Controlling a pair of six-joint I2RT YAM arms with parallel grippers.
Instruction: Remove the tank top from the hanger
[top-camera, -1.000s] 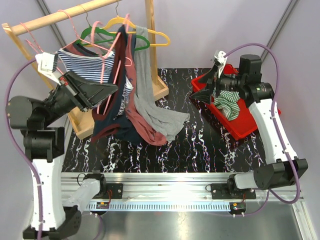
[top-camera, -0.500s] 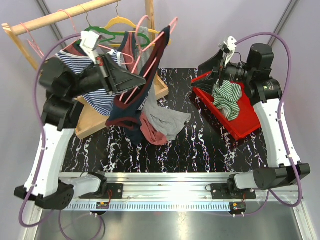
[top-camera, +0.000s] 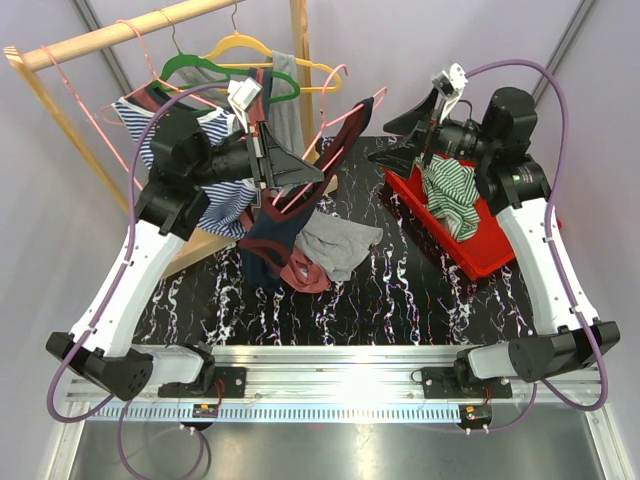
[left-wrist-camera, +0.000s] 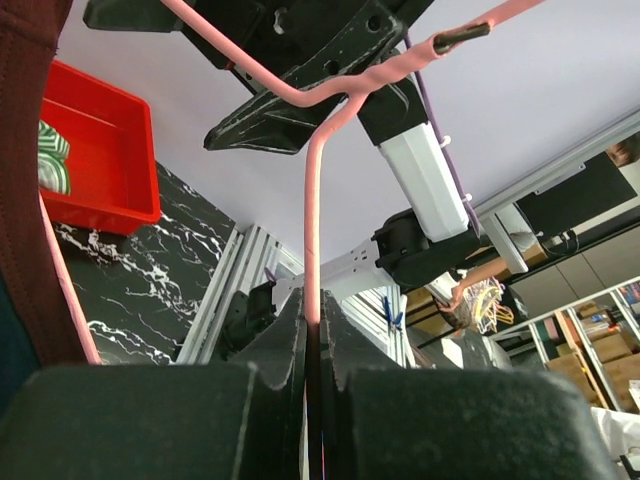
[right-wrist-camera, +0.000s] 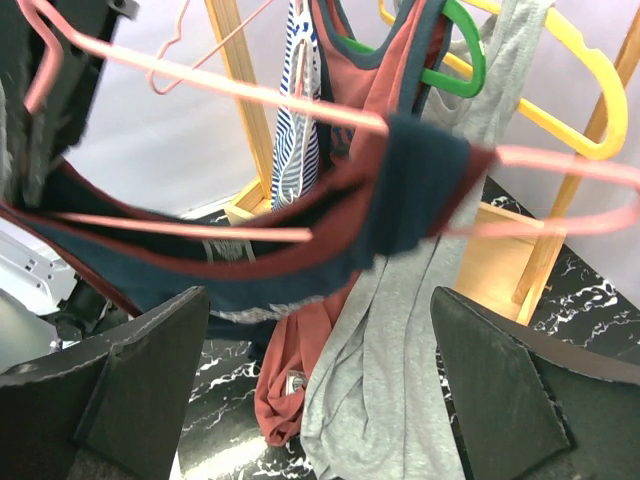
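Gripping the pink hanger (left-wrist-camera: 313, 200) by its wire, the left pincer (top-camera: 325, 183) is pressed together on the thin rod, which runs straight up from between its fingers in the left wrist view. The hanger hangs in mid-air above the middle of the bench (top-camera: 400, 290), apart from the wooden rail (top-camera: 100, 35) at eleven o'clock. The navy, maroon-edged tank top (right-wrist-camera: 415, 180) is draped over it, one strap looped across the upper wire and the body sagging below toward the bench.

Seen from overhead, the hanger's long axis appears to run from about eight o'clock to two o'clock, with the two o'clock end pointing at the right pincer (top-camera: 400, 143). That pincer is spread wide and holds nothing. The tank top lies at nine o'clock from it, near but not touching. In the right wrist view, the strap sits above and beyond the tips of the two open fingers.

The left arm rises from its base at seven o'clock, with the forearm reaching level toward three o'clock. The right arm stands tall from five o'clock, its elbow high and its wrist turned back toward nine o'clock above the red tray (top-camera: 490, 260).

The free right arm is the nearer one for drawing the strap off the wire, probably toward three o'clock.
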